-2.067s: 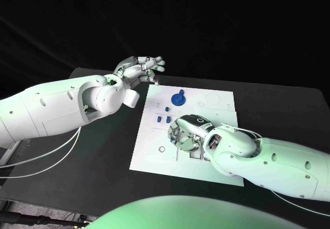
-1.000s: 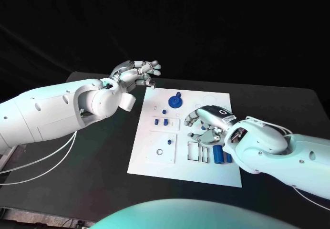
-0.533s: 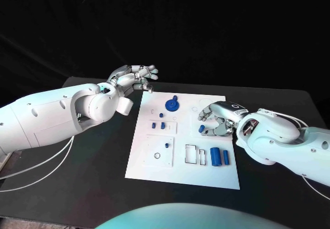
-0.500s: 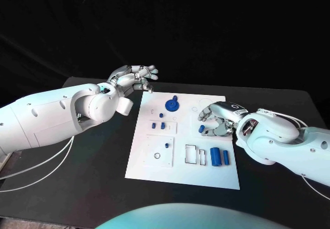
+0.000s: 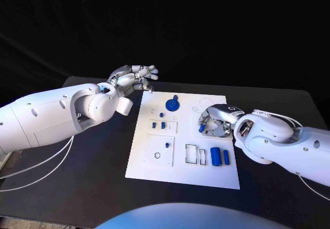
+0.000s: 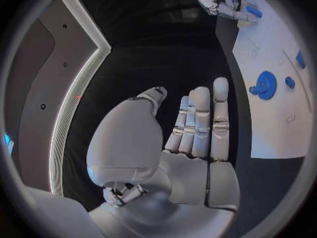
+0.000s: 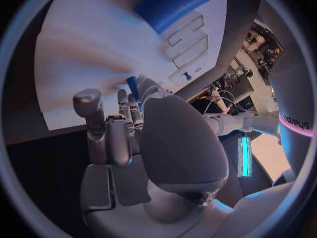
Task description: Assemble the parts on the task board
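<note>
right hand (image 5: 214, 121) pinching a small blue part (image 5: 202, 128) in curled fingers over the board (image 5: 157, 164), part at the hand's 8 o'clock | left hand (image 5: 135, 76) off the board's 11 o'clock corner, fingers loosely curled, holding nothing | vs 0.5 s back: right hand barely shifted, part still pinched, left hand same

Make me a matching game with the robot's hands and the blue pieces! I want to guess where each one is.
Things:
1. left hand
2. right hand
3. round blue part
4. two blue cylinders

Places:
A. lying side by side near the task board's front edge
B. over the board, pinching a small blue part
C. raised past the board's far left corner
D. on the board's far half

Pairs: 1-C, 2-B, 3-D, 4-A
</note>
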